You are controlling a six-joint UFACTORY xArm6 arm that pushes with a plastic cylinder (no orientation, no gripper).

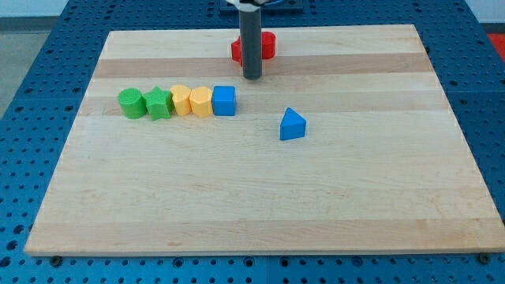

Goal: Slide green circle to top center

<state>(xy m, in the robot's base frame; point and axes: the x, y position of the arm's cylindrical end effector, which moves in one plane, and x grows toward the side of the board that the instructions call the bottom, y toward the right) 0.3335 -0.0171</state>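
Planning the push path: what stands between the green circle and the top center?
The green circle sits at the left end of a row. A straight diagonal to the top center is crowded at its start by the green star, then is bare board until the two red blocks already there, behind my tip.

My tip point(252, 78) rests on the wooden table point(260, 205) near the view's top centre, just in front of two red blocks point(268, 46) that the rod partly hides. To the view's left, a row of five blocks stands side by side, each touching or nearly touching the next: green circle point(130, 103), green star-like block point(158, 103), yellow block point(181, 100), a second yellow block point(201, 101), blue cube point(225, 100). The tip sits just above and right of the blue cube, well apart from the green circle. A blue triangle point(292, 125) stands alone right of the row.
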